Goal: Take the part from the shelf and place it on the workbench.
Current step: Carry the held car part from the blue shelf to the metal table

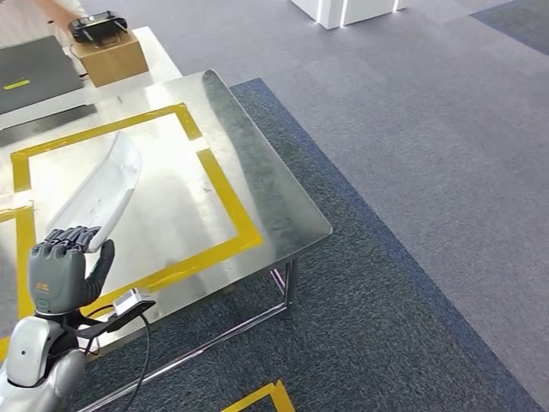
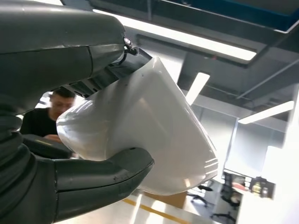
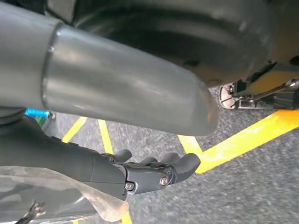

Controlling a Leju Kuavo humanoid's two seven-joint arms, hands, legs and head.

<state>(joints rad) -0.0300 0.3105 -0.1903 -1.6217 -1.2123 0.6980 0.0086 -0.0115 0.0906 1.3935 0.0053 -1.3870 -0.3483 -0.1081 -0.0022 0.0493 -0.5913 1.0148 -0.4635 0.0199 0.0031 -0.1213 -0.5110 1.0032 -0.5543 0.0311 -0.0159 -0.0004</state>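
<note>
The part (image 1: pixel 104 193) is a long, curved white shell. My left hand (image 1: pixel 62 270) grips its near end and holds it slanted over the steel workbench (image 1: pixel 272 184), inside the yellow taped rectangle (image 1: pixel 226 202). I cannot tell whether its far end touches the bench. In the left wrist view the white part (image 2: pixel 151 126) sits between my thumb (image 2: pixel 105 179) and the fingers above it. My right hand (image 3: pixel 144 175) hangs over the carpet, fingers loosely extended and holding nothing.
At the bench's far left stands a cardboard box (image 1: pixel 111 57) with a black device (image 1: pixel 97 26) on top, beside a dark grey laptop (image 1: pixel 33 73). A person in black (image 2: pixel 49 116) is beyond the bench. Grey carpet (image 1: pixel 420 189) lies to the right, with yellow floor tape (image 1: pixel 265 396).
</note>
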